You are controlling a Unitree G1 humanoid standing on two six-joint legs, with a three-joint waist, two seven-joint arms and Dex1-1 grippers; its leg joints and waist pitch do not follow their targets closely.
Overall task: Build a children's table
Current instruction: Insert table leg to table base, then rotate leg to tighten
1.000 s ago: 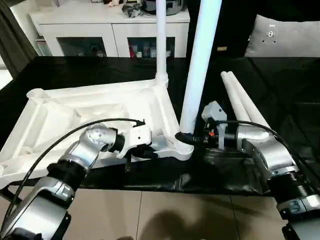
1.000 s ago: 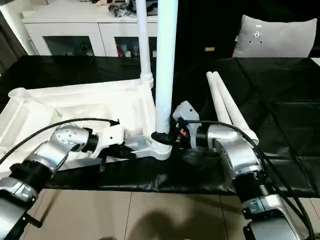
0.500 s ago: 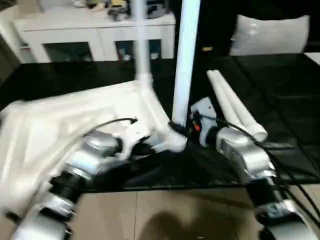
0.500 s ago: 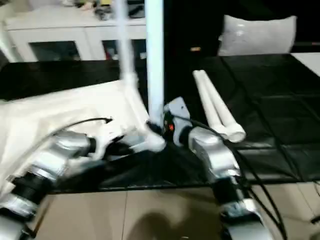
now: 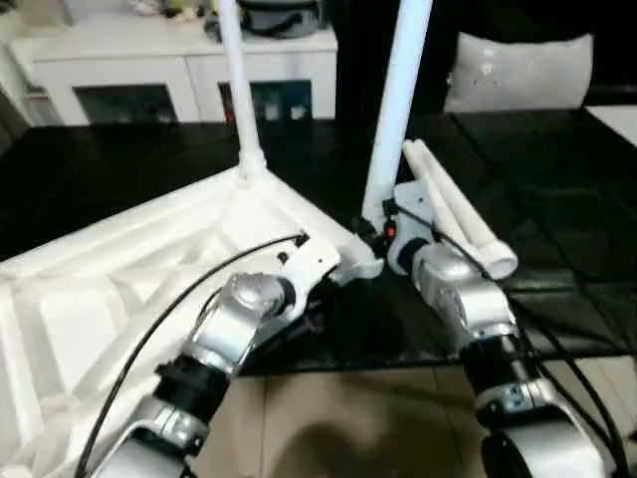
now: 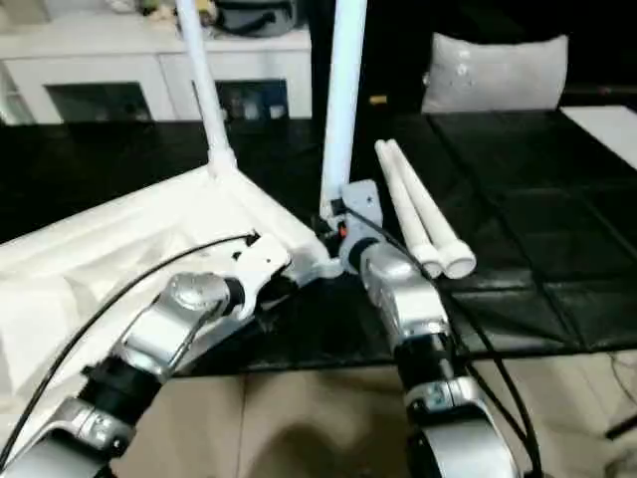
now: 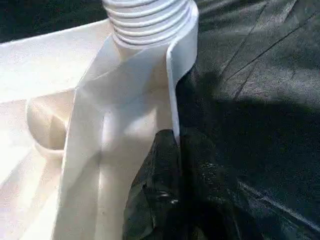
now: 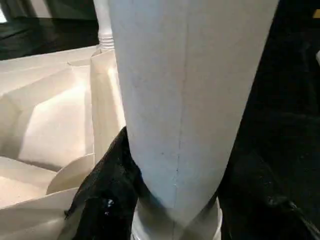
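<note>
Here, you were seating the second leg into a corner socket of the upturned table top.

Table top (image 5: 119, 289): it lay ribbed side up on the black cloth (image 5: 557, 199), just beyond your left gripper.

Standing legs: one leg (image 5: 232, 80) rose from the far corner socket; the leg in hand (image 5: 398, 100) stood in the near corner socket (image 5: 360, 265), leaning a little.

Right gripper (image 5: 376, 233): its black fingers (image 8: 107, 200) were clamped on the leg in hand, low down, right above the socket.

Left gripper (image 5: 299, 299): it sat at the top's near edge beside that socket; its two black fingers were closed on the rim, one on each side.

Spare legs (image 5: 453, 204): two lay side by side on the cloth, just outboard of your right wrist.

Advice: I judged that you needed to bring the leg upright before pressing or twisting, and keep the left side holding the top down so the corner would not lift or skate.

Risk: pushing while tilted would likely have jammed the ribbed base.
</note>
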